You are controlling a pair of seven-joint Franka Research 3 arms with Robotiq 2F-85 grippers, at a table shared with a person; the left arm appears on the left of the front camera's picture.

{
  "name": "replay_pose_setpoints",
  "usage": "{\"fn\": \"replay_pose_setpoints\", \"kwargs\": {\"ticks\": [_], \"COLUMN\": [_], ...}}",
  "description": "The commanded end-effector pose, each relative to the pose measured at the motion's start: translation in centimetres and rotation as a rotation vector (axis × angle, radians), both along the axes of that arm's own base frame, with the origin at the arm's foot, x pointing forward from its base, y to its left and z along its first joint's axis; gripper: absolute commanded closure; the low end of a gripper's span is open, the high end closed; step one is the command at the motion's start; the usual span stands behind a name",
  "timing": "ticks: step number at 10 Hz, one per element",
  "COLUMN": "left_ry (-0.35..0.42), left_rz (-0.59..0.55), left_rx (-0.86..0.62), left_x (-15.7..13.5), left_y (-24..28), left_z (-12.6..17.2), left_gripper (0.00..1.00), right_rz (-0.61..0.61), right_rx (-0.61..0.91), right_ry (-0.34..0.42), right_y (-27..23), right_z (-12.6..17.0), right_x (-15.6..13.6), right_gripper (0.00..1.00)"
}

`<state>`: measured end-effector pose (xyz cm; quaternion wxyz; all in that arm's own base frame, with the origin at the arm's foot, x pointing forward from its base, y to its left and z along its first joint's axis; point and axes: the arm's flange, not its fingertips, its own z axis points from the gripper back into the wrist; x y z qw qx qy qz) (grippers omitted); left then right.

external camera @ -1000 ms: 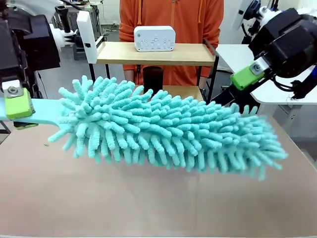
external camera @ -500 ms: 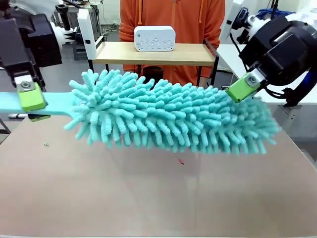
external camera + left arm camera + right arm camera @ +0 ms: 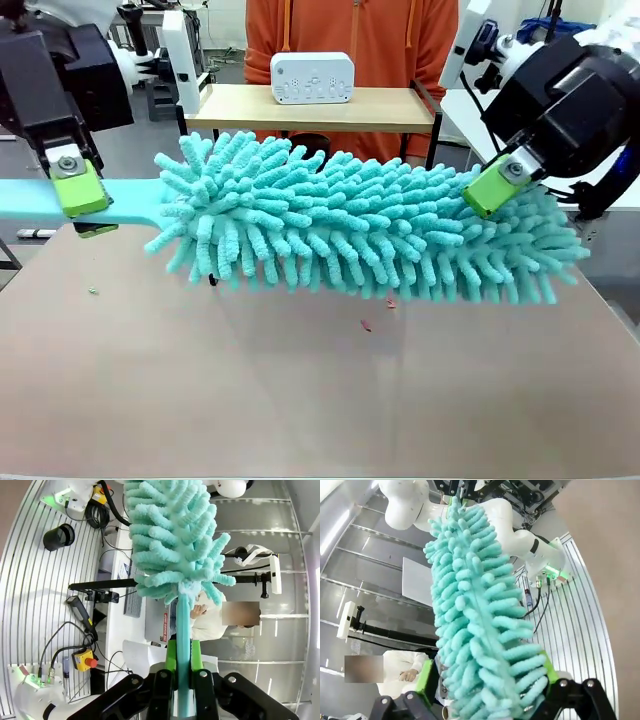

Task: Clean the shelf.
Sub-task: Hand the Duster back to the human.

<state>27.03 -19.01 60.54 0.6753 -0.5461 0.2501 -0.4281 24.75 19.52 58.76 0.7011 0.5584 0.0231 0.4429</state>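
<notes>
Brown tabletop [image 3: 300, 400] with small specks; white device [image 3: 312, 77] on shelf [image 3: 240, 107].

We see a turquoise shaggy duster [image 3: 370, 235] on a pale turquoise handle [image 3: 120, 203], lime-green gripper pads [image 3: 78, 187], light wooden shelf [image 3: 310, 108] in black frame, white box [image 3: 312, 77], orange top [image 3: 350, 40], brown tabletop [image 3: 300, 390].

Robotics lab: white tables [image 3: 480, 110], cabled control gear, emergency-stop button [image 3: 88, 662], camera stands.
</notes>
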Motion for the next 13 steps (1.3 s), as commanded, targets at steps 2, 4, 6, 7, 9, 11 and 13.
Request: {"fn": "replay_pose_setpoints", "kwargs": {"ticks": [2,4,6,7,9,11,13], "left_ry": [0.0,-0.005,-0.006,-0.006,-0.01,-0.014,-0.019], "left_rz": [0.011,0.013,0.018,0.022,0.029,0.033,0.041], "left_rx": [-0.023,-0.025,-0.02,-0.016,-0.017,-0.014,-0.002], "left_x": [-0.14,-0.21,-0.22,-0.19,-0.16,-0.13,-0.02], "left_y": [0.16,0.24,0.34,0.36,0.39,0.46,0.56], "left_z": [-0.07,-0.05,-0.1,-0.19,-0.21,-0.26,-0.26], "left_gripper": [0.88,0.88,0.88,0.88,0.88,0.88,0.31], "right_rz": [0.039,0.045,0.043,0.045,0.054,0.059,0.062], "right_rx": [-0.037,-0.042,-0.041,-0.041,-0.038,-0.03,-0.037], "right_ry": [-0.009,-0.011,-0.008,-0.005,-0.004,0.003,0.007], "right_y": [-0.02,0.03,0.08,0.08,0.06,0.01,-0.04], "right_z": [0.18,0.17,0.14,0.12,0.17,0.18,0.13], "right_x": [-0.31,-0.37,-0.37,-0.37,-0.44,-0.39,-0.34], "right_gripper": [0.6,0.65,1.0,1.0,1.0,1.0,1.0]}}
